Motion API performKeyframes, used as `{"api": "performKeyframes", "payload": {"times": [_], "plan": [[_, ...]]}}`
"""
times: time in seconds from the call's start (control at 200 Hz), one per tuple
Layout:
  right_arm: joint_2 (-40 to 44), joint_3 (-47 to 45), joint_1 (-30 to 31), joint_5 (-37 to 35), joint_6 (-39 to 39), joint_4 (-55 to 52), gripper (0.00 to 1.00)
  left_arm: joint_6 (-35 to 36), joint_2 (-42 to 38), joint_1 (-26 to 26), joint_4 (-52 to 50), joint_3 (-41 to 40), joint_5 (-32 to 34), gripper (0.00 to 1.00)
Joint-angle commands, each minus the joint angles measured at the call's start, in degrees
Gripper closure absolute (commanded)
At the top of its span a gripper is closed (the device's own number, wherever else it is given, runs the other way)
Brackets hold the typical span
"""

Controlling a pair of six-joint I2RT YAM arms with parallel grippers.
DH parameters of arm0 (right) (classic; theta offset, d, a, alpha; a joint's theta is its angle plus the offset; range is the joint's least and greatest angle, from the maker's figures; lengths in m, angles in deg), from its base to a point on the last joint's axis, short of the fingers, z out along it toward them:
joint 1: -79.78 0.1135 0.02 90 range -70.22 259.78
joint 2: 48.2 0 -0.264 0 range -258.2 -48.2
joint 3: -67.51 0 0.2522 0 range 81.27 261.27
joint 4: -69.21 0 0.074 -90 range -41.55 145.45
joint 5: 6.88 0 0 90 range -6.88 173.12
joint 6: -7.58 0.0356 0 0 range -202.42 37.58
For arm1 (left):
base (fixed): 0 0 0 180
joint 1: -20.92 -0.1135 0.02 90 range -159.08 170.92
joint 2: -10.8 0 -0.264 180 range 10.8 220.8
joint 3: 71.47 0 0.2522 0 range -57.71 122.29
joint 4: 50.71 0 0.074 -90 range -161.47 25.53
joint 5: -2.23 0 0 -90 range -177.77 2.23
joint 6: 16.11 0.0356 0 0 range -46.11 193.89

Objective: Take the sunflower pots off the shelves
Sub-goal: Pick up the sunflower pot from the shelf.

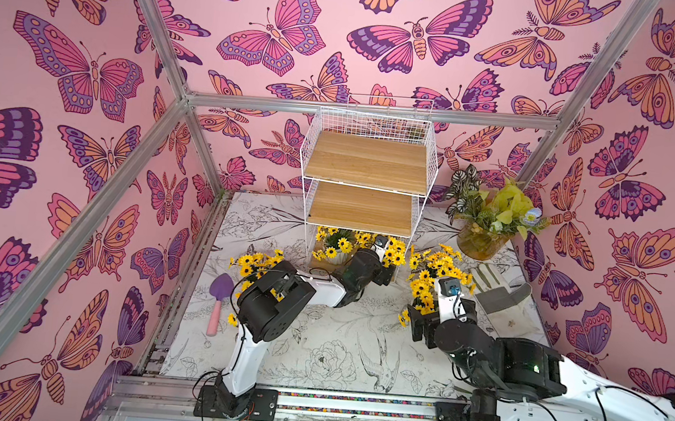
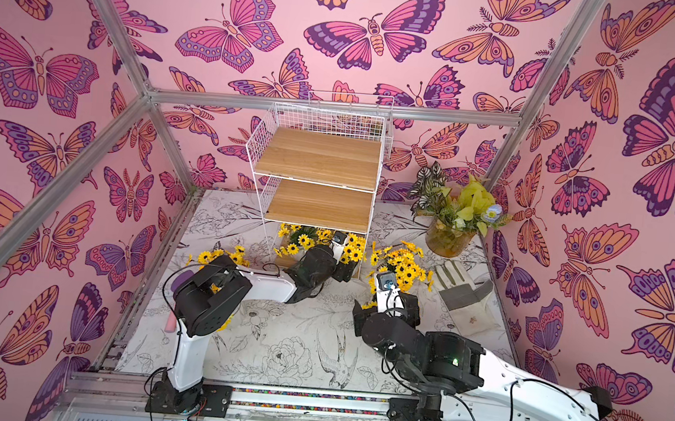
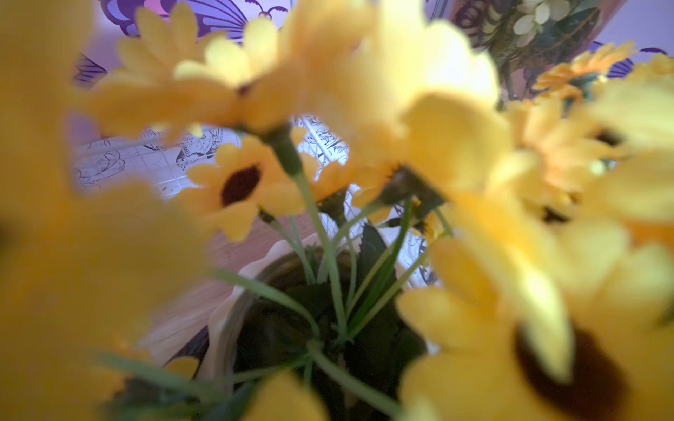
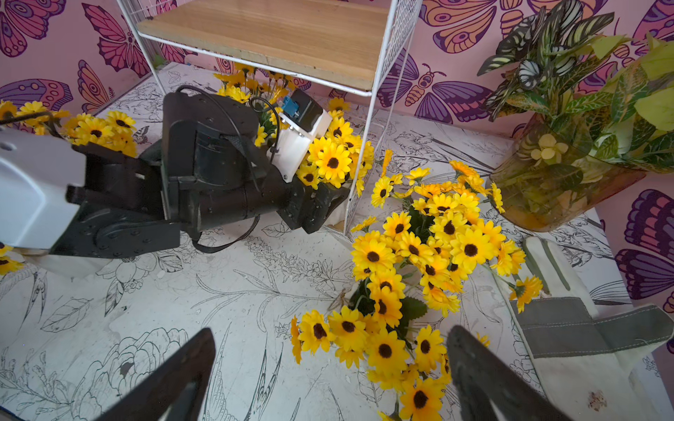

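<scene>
Left arm reaches into the bottom tier of the shelves (image 1: 367, 162); right arm sits well above the table (image 1: 316, 343).

Top views: upper two boards bare; sunflower pots (image 1: 336, 249) on the lowest board, more standing on the table either side of the rack. Left gripper (image 1: 385, 275) down among the blooms at the rack's front right corner; cannot tell its grip. Purple trowel (image 1: 219, 293) far left; glove (image 1: 503, 301) and vase (image 1: 479, 242) far right. Left wrist: blurred yellow petals fill the lens, a white pot rim (image 3: 224, 320) on wood behind them, fingers hidden. Right wrist: right gripper (image 4: 330, 375) spread wide, holding nothing; a table cluster of flowers just ahead, a few blooms between the tips.
</scene>
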Motion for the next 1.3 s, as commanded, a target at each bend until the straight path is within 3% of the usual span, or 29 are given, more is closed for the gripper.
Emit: {"api": "performKeyframes", "payload": {"times": [0.0,0.366,0.721,1.297], "plan": [[0.4,-0.8,-0.2,-1.0,0.5,0.2,0.01,0.2,-2.1,1.2,3.5,-3.6,-0.4,0.43],[0.2,-1.3,-1.1,-1.6,-1.1,1.1,0.01,2.5,-8.6,3.8,13.2,-15.2,2.2,0.45],[-1.2,-1.2,-1.9,-1.5,-1.7,2.4,0.01,3.4,-12.6,5.9,22.7,-24.8,-1.1,0.47],[0.7,-0.4,-3.0,-5.6,-2.1,0.8,0.01,5.1,-26.7,13.2,22.1,-33.7,-3.0,0.49]]}}
